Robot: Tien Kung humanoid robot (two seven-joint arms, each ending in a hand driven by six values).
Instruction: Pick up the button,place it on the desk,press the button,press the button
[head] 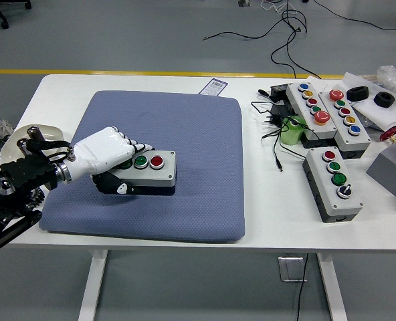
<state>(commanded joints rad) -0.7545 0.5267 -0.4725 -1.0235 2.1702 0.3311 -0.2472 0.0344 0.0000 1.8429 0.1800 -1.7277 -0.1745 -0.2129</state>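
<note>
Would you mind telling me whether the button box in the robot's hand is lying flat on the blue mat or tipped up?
Neither, apparently: the button box is held level just above the blue mat, buttons facing up, left hand gripping its left end.

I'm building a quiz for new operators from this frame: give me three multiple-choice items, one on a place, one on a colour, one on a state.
1. Where is the button box?
A. above the blue mat
B. on the bare table
C. on the floor

2. Which button colours show on its top?
A. yellow and blue
B. green and red
C. black and white

3. What is the left robot hand doing?
A. hanging open
B. grasping the box
C. pressing a far box

Key: 1 A, the box is held above the mat; 2 B, a green button beside a red one; 3 B, fingers wrap its left end.
</note>
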